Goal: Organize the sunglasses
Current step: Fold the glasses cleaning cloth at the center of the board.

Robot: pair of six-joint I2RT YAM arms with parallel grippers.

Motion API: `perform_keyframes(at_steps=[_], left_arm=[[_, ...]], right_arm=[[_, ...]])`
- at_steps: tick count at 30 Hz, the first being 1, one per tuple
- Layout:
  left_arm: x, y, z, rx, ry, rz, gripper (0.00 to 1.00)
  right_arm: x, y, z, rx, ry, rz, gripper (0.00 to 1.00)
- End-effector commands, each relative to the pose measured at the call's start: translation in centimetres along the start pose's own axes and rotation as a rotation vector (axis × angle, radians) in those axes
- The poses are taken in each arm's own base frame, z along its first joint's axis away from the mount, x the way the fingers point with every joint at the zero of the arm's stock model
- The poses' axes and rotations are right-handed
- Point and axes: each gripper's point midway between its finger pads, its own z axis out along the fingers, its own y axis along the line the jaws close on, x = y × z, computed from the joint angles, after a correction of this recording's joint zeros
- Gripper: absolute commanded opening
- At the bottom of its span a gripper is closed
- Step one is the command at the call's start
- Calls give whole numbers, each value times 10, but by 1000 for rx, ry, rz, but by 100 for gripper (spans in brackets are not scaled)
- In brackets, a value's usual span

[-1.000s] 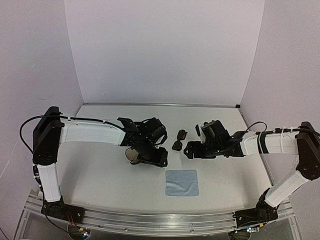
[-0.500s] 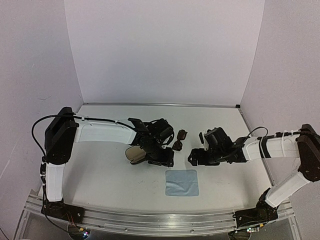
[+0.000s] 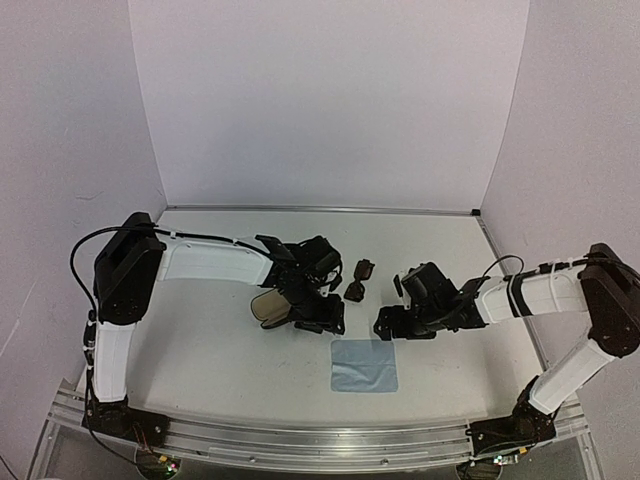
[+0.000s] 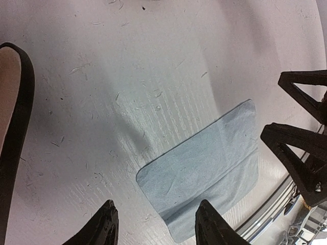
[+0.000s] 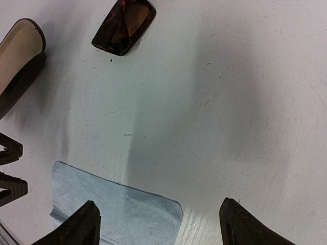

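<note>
No text, label, brand, number or sign can be read in any of the views.

A lab booth: bare white walls [image 3: 330, 100], scuffed table [image 3: 200, 350], aluminium rail [image 3: 300, 438].

Brown-black, tan, pale blue and white

The sunglasses [image 5: 124, 26] show a mottled brown-black frame around an amber-brown lens. The glasses case [image 3: 266, 307] is black outside with a plain tan lining. The square cloth [image 3: 364, 365] is plain light blue. The table [image 3: 210, 350] is off-white, flecked with fine dark scratches. The left arm [image 3: 205, 262] and right arm [image 3: 545, 290] are white with black joints.
</note>
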Motion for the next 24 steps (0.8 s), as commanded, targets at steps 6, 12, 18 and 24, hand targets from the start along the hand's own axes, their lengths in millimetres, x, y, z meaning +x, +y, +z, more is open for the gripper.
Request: perform_keyframes(at_steps=[6, 12, 18, 24], left_arm=[[7, -4, 16, 56, 56, 45, 50], [13, 1, 23, 46, 80, 42, 49], [14, 1, 27, 57, 93, 43, 48], [18, 3, 32, 57, 111, 42, 48]], right_arm=[[6, -1, 5, 25, 11, 5, 81], [11, 2, 8, 24, 28, -2, 81], [16, 5, 12, 30, 44, -10, 81], [24, 6, 14, 38, 67, -17, 81]])
